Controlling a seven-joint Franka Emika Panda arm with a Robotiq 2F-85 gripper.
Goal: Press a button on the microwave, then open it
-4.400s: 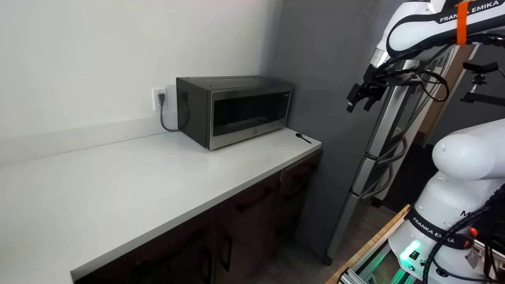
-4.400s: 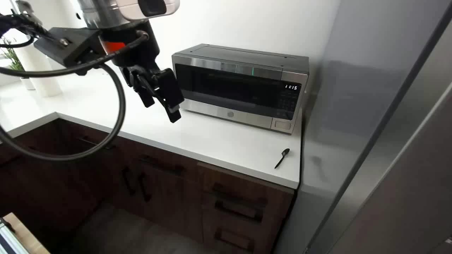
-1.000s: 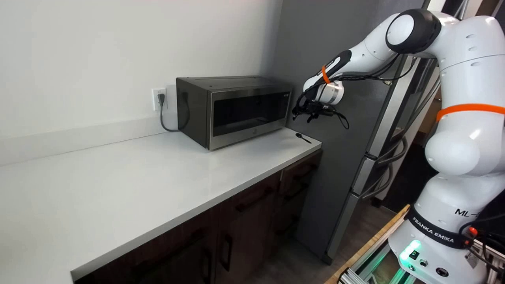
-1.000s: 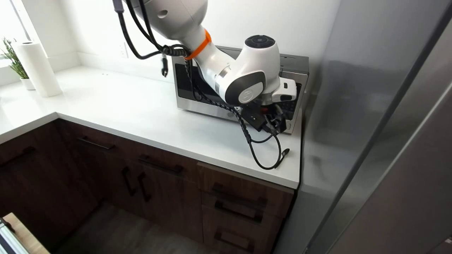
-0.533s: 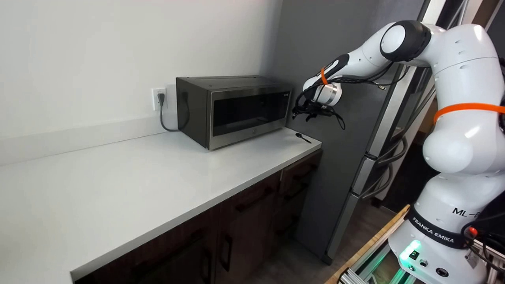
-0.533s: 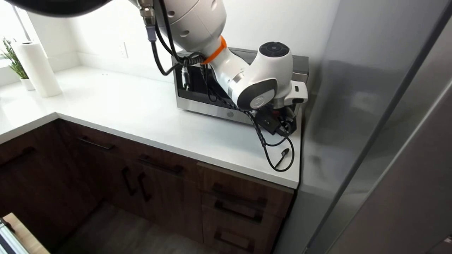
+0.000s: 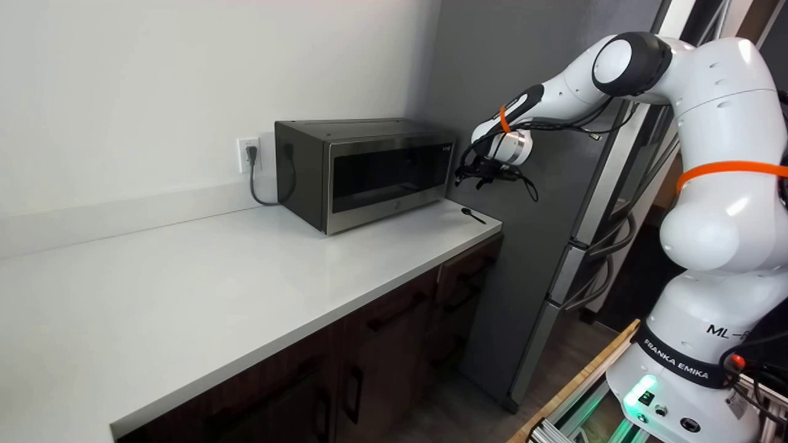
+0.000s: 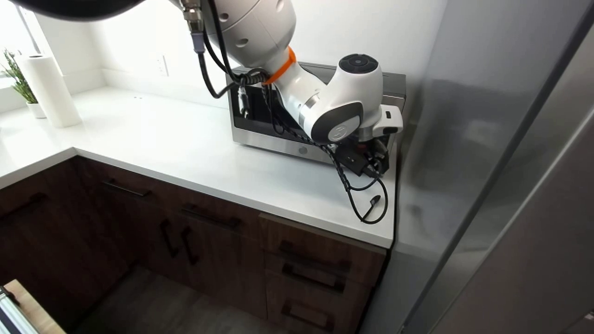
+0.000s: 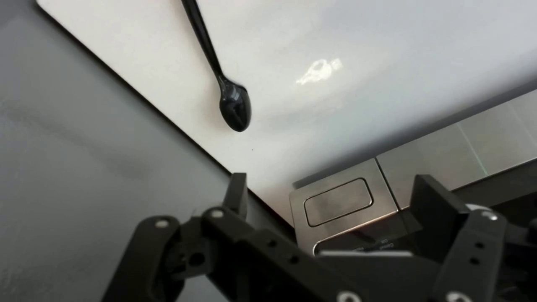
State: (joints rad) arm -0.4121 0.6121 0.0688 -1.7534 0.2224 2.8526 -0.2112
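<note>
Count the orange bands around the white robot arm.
2: one band nearer the fingers, another band nearer the base, both in an exterior view. More may be hidden.

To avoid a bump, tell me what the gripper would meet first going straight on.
Probably the microwave, around the rectangular button that the open gripper frames in the wrist view. Depth is unclear, so the counter just in front could come first.
</note>
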